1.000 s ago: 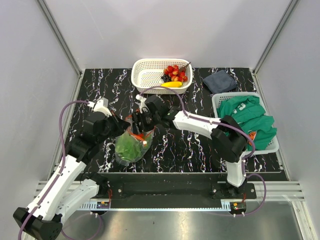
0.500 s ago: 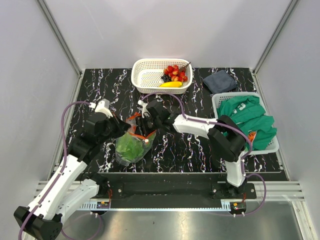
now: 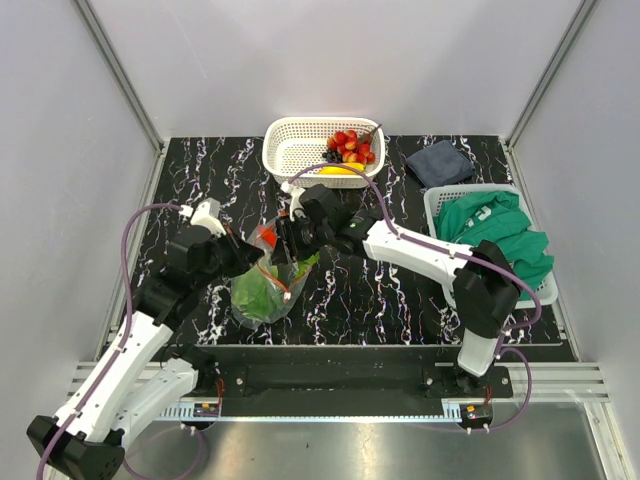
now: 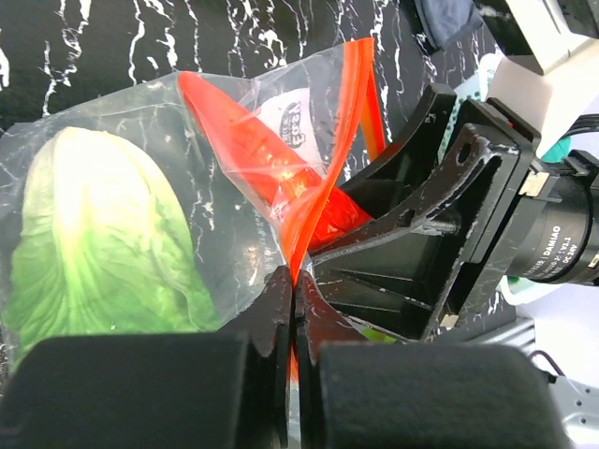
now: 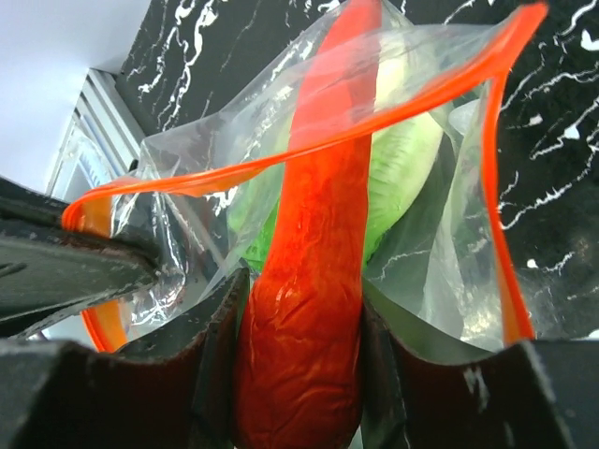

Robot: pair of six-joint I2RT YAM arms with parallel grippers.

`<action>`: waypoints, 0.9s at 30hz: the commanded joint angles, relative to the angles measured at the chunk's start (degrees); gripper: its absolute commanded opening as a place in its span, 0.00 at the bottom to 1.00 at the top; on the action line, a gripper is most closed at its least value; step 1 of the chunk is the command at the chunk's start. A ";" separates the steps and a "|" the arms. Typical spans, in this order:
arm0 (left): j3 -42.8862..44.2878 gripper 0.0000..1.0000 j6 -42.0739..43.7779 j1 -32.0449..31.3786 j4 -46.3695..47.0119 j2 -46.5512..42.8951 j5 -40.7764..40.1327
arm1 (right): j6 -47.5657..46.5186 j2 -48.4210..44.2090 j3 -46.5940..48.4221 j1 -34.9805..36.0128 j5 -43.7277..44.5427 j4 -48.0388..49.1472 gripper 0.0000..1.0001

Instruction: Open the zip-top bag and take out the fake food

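- The left gripper [image 3: 246, 258] [image 4: 293, 286] has its black fingers pressed together on the orange zip rim of the zip-top bag [image 3: 262, 292] [image 4: 140, 131].
- The bag is clear, crinkly soft plastic. It sits on the black, white-veined table [image 3: 400, 295], left of the middle and towards the near edge, with its mouth held open and raised.
- Inside the bag lies a lettuce [image 3: 256, 297] [image 4: 94, 234], a broad, ribbed leaf shape that is pale at the centre and green at the edges.
- A red pepper [image 5: 304, 318] [image 4: 248, 145], long, tapering and slightly wrinkled, pokes tip-first through the bag's mouth.
- The right gripper [image 3: 291, 243] [image 5: 299, 292] is clamped on the thick end of the pepper, one finger on each side.
- A white lattice basket [image 3: 288, 150] stands at the middle of the far edge. Its right half holds red strawberries [image 3: 351, 145], a dark grape bunch [image 3: 331, 156] and a yellow banana [image 3: 343, 169].
- A dark grey cloth [image 3: 440, 162], folded, lies flat near the far right corner.
- A second white basket [image 3: 436, 200] at the right edge is filled with a crumpled green cloth [image 3: 495, 232] that spills over its rim.
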 commanded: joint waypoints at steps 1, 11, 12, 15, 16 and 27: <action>1.06 0.00 0.33 -0.14 3.04 -0.64 2.78 | -1.68 -2.75 3.32 0.42 2.01 -2.83 0.21; 4.74 0.00 2.36 -0.14 -3.37 -3.55 -8.02 | -6.16 -16.81 -6.25 0.42 -0.35 -9.08 0.14; 5.36 0.00 2.88 -0.14 -3.46 -3.46 -8.38 | -6.25 -18.74 -7.39 0.42 -0.71 -9.34 0.14; 6.42 0.00 3.33 -0.14 -3.81 -3.28 -8.56 | -6.16 -22.61 -10.38 0.42 3.57 -9.60 0.16; 6.68 0.00 3.33 -0.14 -3.73 -3.20 -8.47 | -6.33 -23.23 -10.48 0.42 5.34 -9.60 0.16; 7.38 0.00 4.38 -0.14 -3.90 -4.78 -5.93 | -11.69 -13.69 2.16 -5.46 24.36 -0.56 0.21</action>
